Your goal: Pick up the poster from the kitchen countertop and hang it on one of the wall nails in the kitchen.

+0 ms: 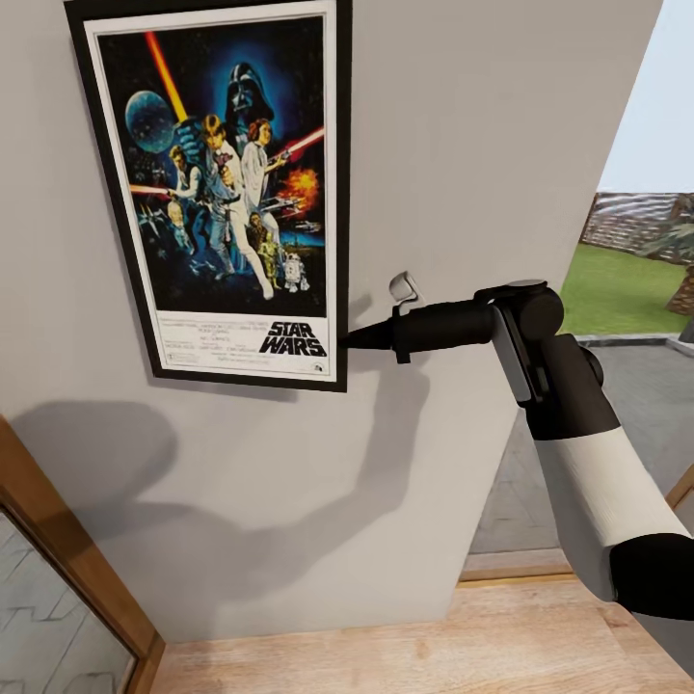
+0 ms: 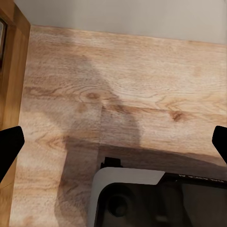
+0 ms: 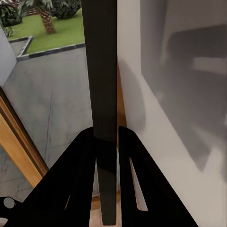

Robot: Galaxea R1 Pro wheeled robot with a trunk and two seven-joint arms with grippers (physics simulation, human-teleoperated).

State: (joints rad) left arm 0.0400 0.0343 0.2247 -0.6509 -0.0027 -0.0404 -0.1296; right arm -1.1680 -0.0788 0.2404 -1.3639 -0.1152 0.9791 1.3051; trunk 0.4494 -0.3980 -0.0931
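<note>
The Star Wars poster (image 1: 222,183) is held upright just off the pale grey wall (image 1: 463,145), tilted slightly. My right gripper (image 1: 355,336) is shut on the poster's right edge near its bottom corner. In the right wrist view the black frame (image 3: 101,94) runs edge-on between the two fingers of that gripper (image 3: 107,132). My left gripper (image 2: 113,142) hangs open over the wooden floor, its fingertips (image 2: 9,146) wide apart with nothing between them. The wall nail is in view. The kitchen countertop is out of view.
A wooden floor (image 1: 405,655) runs along the foot of the wall. A wood-framed glass panel (image 1: 77,540) stands at the lower left. To the right the wall ends at an opening onto paving and a lawn (image 1: 617,289). My base (image 2: 142,198) shows below the left gripper.
</note>
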